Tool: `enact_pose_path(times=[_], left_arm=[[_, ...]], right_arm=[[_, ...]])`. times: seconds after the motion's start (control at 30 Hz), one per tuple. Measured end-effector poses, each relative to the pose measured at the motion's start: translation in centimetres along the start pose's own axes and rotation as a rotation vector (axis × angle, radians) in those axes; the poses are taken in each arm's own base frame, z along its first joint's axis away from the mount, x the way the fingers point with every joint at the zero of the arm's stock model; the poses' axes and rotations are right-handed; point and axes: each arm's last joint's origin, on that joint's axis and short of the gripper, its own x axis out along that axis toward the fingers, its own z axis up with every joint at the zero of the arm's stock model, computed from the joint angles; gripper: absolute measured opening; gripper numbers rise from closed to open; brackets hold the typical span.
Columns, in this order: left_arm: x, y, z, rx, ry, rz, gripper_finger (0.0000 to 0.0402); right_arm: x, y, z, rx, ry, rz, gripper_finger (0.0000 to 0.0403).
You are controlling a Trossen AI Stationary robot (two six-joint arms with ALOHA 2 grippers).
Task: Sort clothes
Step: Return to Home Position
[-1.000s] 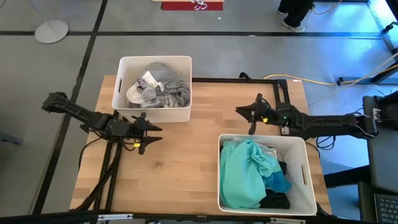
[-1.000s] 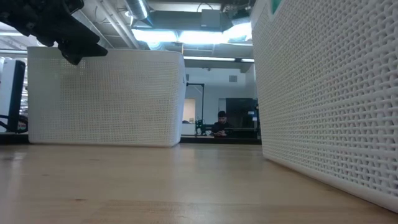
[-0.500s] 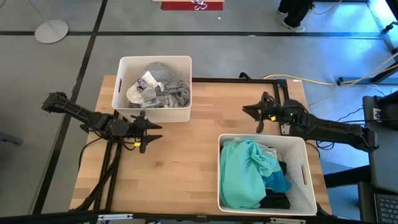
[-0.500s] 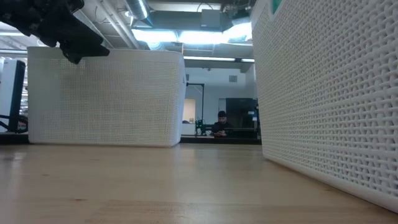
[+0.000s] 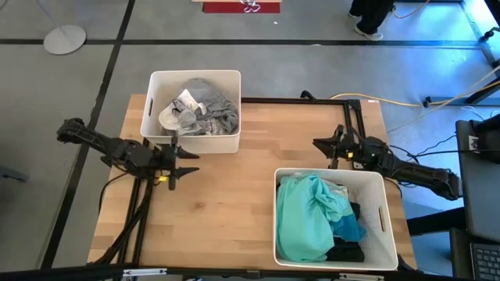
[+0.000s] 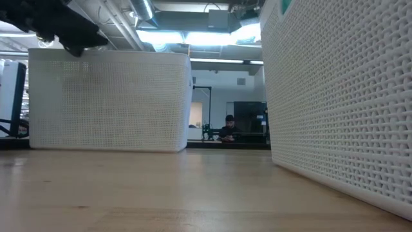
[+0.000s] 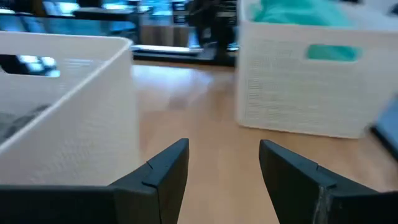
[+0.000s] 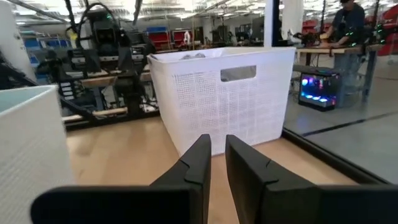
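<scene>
Clothes (image 5: 316, 215) in bins, apart from both empty end effectors

The right gripper (image 5: 337, 148) has drawn back toward the table's right edge.

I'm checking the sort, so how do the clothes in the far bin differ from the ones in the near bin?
The far bin holds white and grey clothes; the near bin holds teal, mint and black clothes. The far pile sits low inside its walls, while the near pile fills most of its bin. Both bins are white, rectangular and rest on the wooden table.
</scene>
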Motion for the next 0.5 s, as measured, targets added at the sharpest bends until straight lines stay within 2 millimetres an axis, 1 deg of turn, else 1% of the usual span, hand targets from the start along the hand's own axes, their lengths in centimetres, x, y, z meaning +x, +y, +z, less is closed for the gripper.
enact_pose_path(times=[0.13, 0.33, 0.5], left_arm=[[-1.0, 0.1, -0.4, -0.028, -0.044, -0.160, 0.0181], [-0.9, 0.2, -3.3, -0.068, -0.107, -0.280, 0.0148], [-1.0, 0.1, -4.6, -0.017, -0.185, -0.405, 0.0119]], right_arm=[[-0.4, 0.1, -0.1, 0.005, 0.005, 0.018, 0.0050], [-0.6, 0.1, 0.1, 0.006, -0.024, 0.019, 0.0050], [-0.6, 0.1, 0.1, 0.020, -0.022, 0.019, 0.0050]])
